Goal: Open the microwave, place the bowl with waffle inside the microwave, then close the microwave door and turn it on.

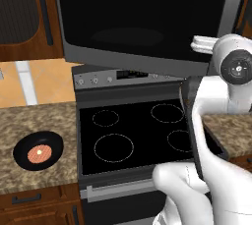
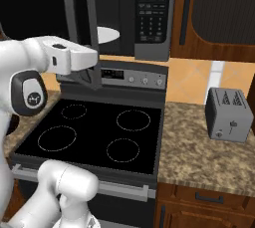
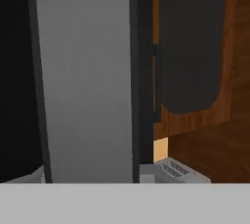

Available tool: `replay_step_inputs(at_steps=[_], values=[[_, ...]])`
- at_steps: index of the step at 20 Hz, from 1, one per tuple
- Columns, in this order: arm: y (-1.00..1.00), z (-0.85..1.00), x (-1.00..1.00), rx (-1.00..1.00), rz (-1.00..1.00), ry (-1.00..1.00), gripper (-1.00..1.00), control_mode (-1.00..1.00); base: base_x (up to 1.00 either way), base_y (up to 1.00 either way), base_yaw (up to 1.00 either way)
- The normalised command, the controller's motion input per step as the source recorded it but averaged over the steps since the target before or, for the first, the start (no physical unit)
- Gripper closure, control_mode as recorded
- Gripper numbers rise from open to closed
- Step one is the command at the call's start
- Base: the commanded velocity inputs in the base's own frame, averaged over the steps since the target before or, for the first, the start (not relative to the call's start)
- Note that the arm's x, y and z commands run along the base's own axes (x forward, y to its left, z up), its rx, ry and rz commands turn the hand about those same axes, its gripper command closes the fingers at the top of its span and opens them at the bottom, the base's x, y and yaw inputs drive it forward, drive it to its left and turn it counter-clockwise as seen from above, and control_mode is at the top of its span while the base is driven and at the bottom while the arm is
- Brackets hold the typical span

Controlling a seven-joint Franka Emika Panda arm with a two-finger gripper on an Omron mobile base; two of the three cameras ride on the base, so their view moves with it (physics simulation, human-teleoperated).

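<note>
Door-opening step: microwave door (image 2: 79,8) stands ajar at upper left; gripper (image 2: 92,58) jaw state cannot be told; next, swing the door wider.

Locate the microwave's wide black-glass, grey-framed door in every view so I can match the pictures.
Left base view: the microwave door spans the top, glass facing the camera.
Right base view: swung open, edge-on, upper left.
Hand view: likely the tall grey band left of centre.
Shared landmark: the black cooktop below it in both base views; the grey toaster links right base and hand views.
</note>
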Motion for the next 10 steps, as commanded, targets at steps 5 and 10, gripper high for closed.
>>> replay_step_inputs(at_steps=[5,10], values=[[0.73,-0.08,-1.00,-0.26,-0.18,-0.13,1.00,-1.00,0.00,0.00,0.00],[1.00,-0.31,-1.00,-0.29,-0.22,-0.03,1.00,-1.00,0.00,0.00,0.00]])
